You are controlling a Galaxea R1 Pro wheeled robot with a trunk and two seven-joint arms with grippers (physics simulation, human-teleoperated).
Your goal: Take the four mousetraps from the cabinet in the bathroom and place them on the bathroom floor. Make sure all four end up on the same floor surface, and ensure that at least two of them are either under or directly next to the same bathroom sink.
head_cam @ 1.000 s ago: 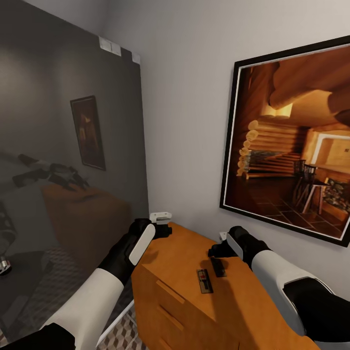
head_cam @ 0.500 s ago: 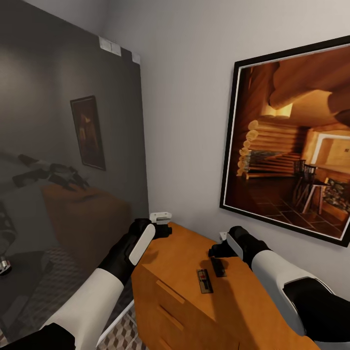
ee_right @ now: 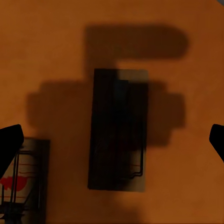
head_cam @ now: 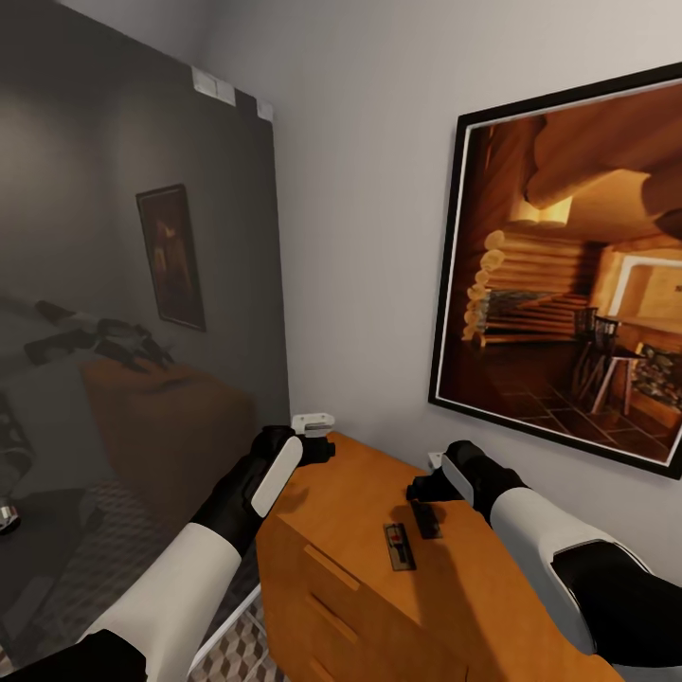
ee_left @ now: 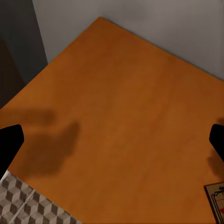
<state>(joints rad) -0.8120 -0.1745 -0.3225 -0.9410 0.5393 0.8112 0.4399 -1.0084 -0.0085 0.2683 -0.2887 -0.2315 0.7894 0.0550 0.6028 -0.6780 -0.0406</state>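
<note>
A grey-walled corner holds the orange cabinet [head_cam: 379, 559] beside a framed cabin picture [head_cam: 568, 265]. The right hand [ee_right: 112, 140] hangs released directly above one mousetrap [ee_right: 119, 128], a second mousetrap [head_cam: 399, 547] just beside it. The left hand [ee_left: 112, 140], also released, hovers over bare cabinet top

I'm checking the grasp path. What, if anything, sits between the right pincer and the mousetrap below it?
Nothing visible. The right pincer hangs open above the shadowed mousetrap lying flat on the cabinet; a second mousetrap lies beside it, off to one side.
</note>
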